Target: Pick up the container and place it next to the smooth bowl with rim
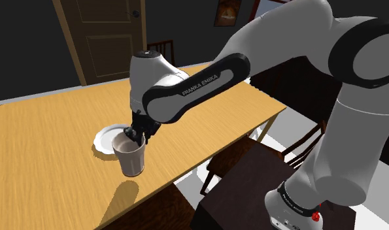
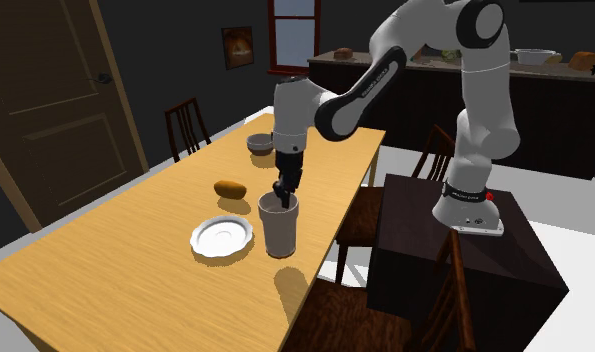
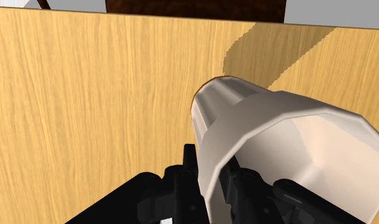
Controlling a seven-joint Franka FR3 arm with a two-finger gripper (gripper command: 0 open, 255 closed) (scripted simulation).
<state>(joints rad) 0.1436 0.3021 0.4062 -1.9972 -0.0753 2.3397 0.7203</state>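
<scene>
At the gripper [image 2: 283,200]: fingers clamped on the rim wall of the container [image 2: 280,228], a pale tapered cup, one finger inside, one outside. Cup hangs clear of the wooden table [image 2: 105,280], with its shadow on the board beneath; pick-up judged done.

Just beside the cup: white rimmed dish [image 2: 222,237]. Beyond the cup, mid-table: brown rounded lump [image 2: 228,188]. Farther beyond the cup, at the table's far end: grey bowl [image 2: 260,144].

Placement left to do. If the white dish is the bowl meant, lowering alone; if the grey one, a carry as well.

Writing: "FRANKA EMIKA" on the arm [image 1: 199,83].
</scene>
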